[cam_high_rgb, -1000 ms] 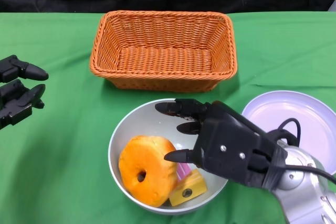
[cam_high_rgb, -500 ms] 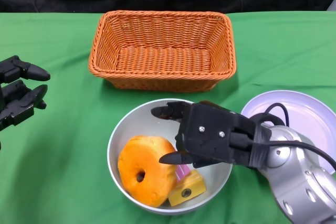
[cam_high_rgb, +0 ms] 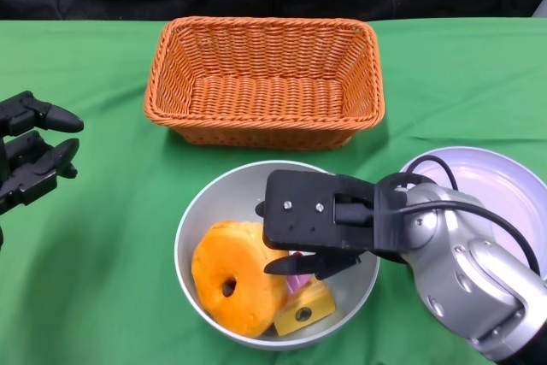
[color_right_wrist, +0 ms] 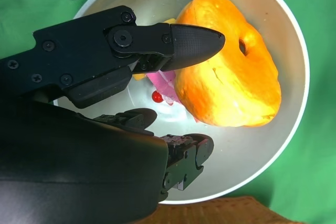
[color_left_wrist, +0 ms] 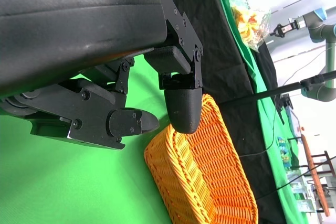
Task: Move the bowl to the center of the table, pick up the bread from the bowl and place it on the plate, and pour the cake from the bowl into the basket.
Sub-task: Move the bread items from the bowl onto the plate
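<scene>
No writing can be read on anything. The right hand [cam_high_rgb: 312, 232] reaches into the grey bowl [cam_high_rgb: 201, 207], fingers spread around the orange bread [cam_high_rgb: 235, 275] but holding nothing, and it hides part of the yellow cake [cam_high_rgb: 306, 305]. The wicker basket [cam_high_rgb: 265, 83] stands behind the bowl, the plate [cam_high_rgb: 500, 190] to its right, and the left hand [cam_high_rgb: 30, 156] waits nearly closed at the far left.

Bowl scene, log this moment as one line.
right hand: open, over bowl, at bread, no grip | left hand: nearly closed, idle | plate, basket: hold nothing | cake: in bowl
</scene>
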You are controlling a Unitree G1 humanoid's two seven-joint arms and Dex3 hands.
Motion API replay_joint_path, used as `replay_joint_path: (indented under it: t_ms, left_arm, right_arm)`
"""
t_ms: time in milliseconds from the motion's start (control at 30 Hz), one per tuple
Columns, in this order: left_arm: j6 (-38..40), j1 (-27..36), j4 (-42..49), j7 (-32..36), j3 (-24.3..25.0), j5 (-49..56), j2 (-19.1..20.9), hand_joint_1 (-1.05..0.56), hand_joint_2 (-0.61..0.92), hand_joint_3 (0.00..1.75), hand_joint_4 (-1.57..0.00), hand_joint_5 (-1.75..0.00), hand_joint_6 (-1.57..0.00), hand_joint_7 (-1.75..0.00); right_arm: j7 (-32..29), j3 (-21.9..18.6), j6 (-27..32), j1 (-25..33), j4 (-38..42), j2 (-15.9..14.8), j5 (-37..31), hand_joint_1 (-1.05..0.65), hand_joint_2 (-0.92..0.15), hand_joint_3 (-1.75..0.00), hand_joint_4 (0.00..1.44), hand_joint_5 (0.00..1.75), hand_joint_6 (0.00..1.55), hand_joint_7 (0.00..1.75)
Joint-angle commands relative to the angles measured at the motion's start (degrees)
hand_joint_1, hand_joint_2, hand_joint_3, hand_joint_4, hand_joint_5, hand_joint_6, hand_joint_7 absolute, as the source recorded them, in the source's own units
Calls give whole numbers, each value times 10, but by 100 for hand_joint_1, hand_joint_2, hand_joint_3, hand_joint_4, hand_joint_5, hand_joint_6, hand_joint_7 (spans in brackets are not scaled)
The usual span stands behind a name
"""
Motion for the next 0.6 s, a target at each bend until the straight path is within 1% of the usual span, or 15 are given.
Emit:
replay_joint_path:
  t_ms: [33, 267, 533, 600]
  left_arm:
    - [-4, 10, -3, -8, 2, -4, 6, 0, 92, 39, -66, -162, -67, -120]
    - [3, 8, -2, -13, 5, -8, 4, 0, 92, 40, -66, -163, -67, -121]
    - [2, 7, -1, -14, 5, -8, 3, 0, 92, 40, -67, -164, -67, -121]
    - [4, 7, 0, -12, 4, -6, 4, 1, 92, 41, -66, -164, -67, -121]
  right_arm:
    - [-3, 8, -5, -18, 30, 9, -1, -98, -92, -47, 38, 1, 11, 0]
    - [-20, 18, -15, -31, 87, 34, -5, -101, -92, -48, 38, 1, 9, 0]
    - [-29, 22, -38, -36, 128, 44, -3, -100, -92, -47, 41, 2, 9, 0]
    - [-26, 18, -42, -37, 137, 48, 3, -99, -92, -47, 42, 3, 8, 0]
